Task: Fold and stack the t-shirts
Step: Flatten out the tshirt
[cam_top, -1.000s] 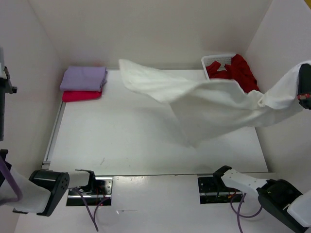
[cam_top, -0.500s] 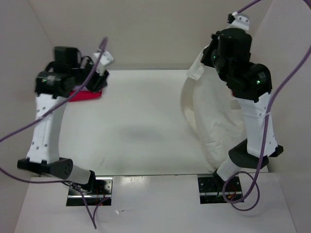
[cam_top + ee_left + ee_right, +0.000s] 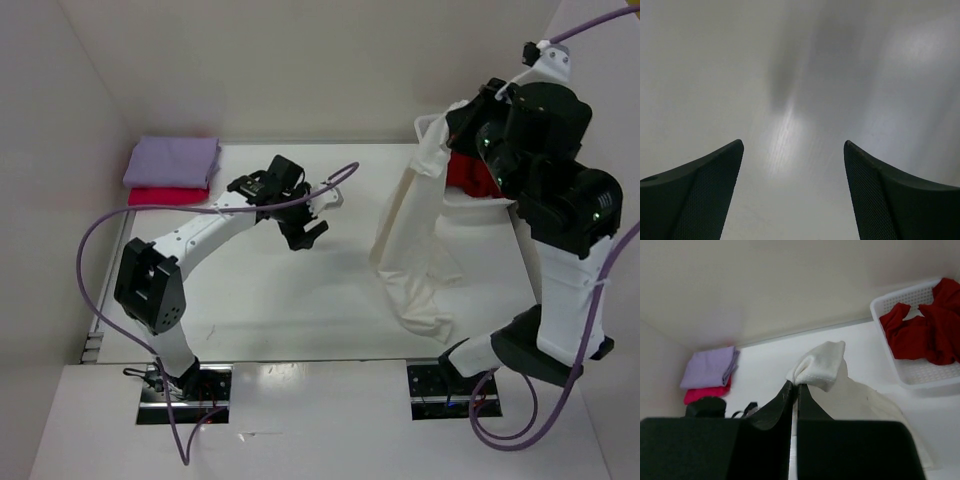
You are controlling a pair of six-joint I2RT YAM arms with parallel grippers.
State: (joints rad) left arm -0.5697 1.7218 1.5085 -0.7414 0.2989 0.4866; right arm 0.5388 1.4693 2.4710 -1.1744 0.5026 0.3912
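My right gripper (image 3: 432, 142) (image 3: 795, 385) is raised high at the back right, shut on a corner of the cream white t-shirt (image 3: 415, 250) (image 3: 824, 364). The shirt hangs down from it in a long bunch, its lower end resting on the table. My left gripper (image 3: 305, 232) (image 3: 792, 145) is open over bare table near the middle, holding nothing. A folded lavender t-shirt (image 3: 172, 160) (image 3: 709, 367) lies on a folded magenta t-shirt (image 3: 165, 197) (image 3: 701, 394) at the back left. The dark red t-shirt (image 3: 468, 172) (image 3: 922, 332) lies crumpled in the basket.
The white lattice basket (image 3: 470, 203) (image 3: 922, 374) stands at the back right corner, partly hidden behind my right arm in the top view. White walls close the table in at the back and on both sides.
My left gripper has opened and come down to mid-table. The shirt still hangs from my right gripper alone.
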